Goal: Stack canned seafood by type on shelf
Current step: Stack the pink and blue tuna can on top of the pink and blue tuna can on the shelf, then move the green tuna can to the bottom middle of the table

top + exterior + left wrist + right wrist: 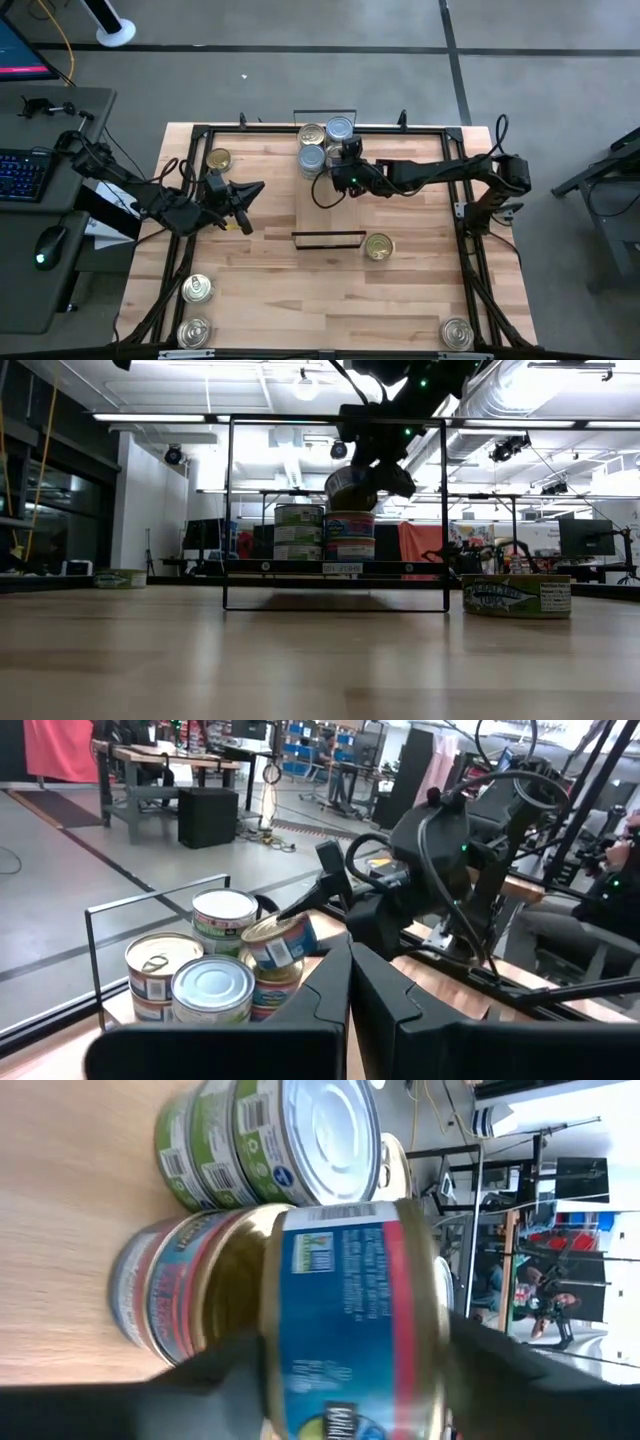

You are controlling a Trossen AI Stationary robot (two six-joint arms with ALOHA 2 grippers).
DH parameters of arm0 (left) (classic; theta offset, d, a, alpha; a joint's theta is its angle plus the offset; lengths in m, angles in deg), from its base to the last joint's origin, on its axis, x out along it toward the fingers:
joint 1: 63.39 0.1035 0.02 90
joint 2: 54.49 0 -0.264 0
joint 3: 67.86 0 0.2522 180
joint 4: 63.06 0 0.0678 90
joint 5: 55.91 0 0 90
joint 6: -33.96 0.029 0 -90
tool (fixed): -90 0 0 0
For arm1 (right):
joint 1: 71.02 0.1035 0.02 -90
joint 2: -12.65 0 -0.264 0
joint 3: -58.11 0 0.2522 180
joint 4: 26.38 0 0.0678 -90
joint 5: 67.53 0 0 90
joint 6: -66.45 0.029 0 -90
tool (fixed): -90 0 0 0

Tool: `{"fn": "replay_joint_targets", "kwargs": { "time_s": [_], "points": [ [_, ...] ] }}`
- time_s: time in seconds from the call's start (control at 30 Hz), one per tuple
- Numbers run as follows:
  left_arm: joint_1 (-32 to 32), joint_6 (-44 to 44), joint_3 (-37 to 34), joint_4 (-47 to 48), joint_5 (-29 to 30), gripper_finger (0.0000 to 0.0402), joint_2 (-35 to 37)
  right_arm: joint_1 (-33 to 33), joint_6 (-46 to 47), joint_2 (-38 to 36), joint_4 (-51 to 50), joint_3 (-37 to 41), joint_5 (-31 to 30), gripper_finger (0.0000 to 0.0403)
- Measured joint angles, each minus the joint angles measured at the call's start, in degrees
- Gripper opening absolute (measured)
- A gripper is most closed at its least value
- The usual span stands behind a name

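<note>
With right gripper [372,478] opening around tilted tin at top of blue stack [349,536] on shelf [335,567], release; left gripper [243,196] shut, idle.

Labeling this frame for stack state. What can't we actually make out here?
- Whether the blue-label can in the right gripper already rests on the blue stack: tilted in the low view, contact hidden by the fingers.
- Stack heights on the shelf: high view looks straight down.
- Left gripper: idle over the table's left side, nothing seen in it.
- Labels of the loose tins at the near edge: too small.
</note>
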Motion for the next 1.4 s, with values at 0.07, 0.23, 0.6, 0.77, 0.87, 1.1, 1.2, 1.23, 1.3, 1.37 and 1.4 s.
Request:
{"fn": "replay_joint_targets", "kwargs": {
  "time_s": [0.07, 0.23, 0.6, 0.77, 0.87, 1.1, 1.2, 1.23, 1.3, 1.37, 1.4],
  "points": [
    [0.00, -0.12, -0.01, -0.19, 0.01, 0.0000, 0.09, 0.27, 0.25, 0.00, -0.03, 0.00, 0.08, 0.0266],
    [0.00, -0.16, -0.01, -0.21, 0.01, 0.0000, 0.15, 0.53, 4.72, 0.00, -3.89, -1.65, 2.74, 0.0318],
    [-0.04, -0.32, -0.01, -0.30, 0.01, 0.0000, 0.31, -1.51, 11.72, -0.04, -14.25, -8.26, 9.62, 0.0306],
    [-0.09, -1.67, -0.01, -0.12, 0.01, 0.0000, 0.30, -1.39, 13.17, -0.04, -16.44, -8.14, 12.79, 0.0306],
    [-0.07, -1.99, -0.01, -0.22, 0.01, 0.0000, 0.30, -1.22, 15.08, -0.16, -17.34, -8.97, 12.59, 0.0306],
    [4.48, -4.97, 2.06, 0.32, -4.64, 0.0000, 1.37, -1.06, 24.88, -3.34, -23.67, -16.21, 14.48, 0.0306],
    [8.59, -7.07, 3.87, 2.81, -8.49, 0.0000, 1.92, -1.98, 31.95, -5.42, -27.02, -17.83, 18.33, 0.0306],
    [10.55, -9.52, 4.93, 6.20, -10.48, 0.0000, 2.13, -2.29, 34.37, -6.27, -28.77, -17.85, 19.36, 0.0305],
    [15.52, -15.72, 7.57, 15.92, -16.53, 0.0000, 2.27, -3.07, 38.77, -7.93, -32.66, -16.83, 21.17, 0.0295],
    [21.24, -21.35, 9.61, 26.60, -24.17, 0.0000, 1.63, -3.45, 42.60, -10.21, -35.11, -13.74, 22.14, 0.0270],
    [23.90, -23.10, 9.91, 30.81, -28.08, 0.0000, 1.23, -3.58, 44.20, -11.72, -35.50, -11.50, 23.06, 0.0253]
  ]
}}
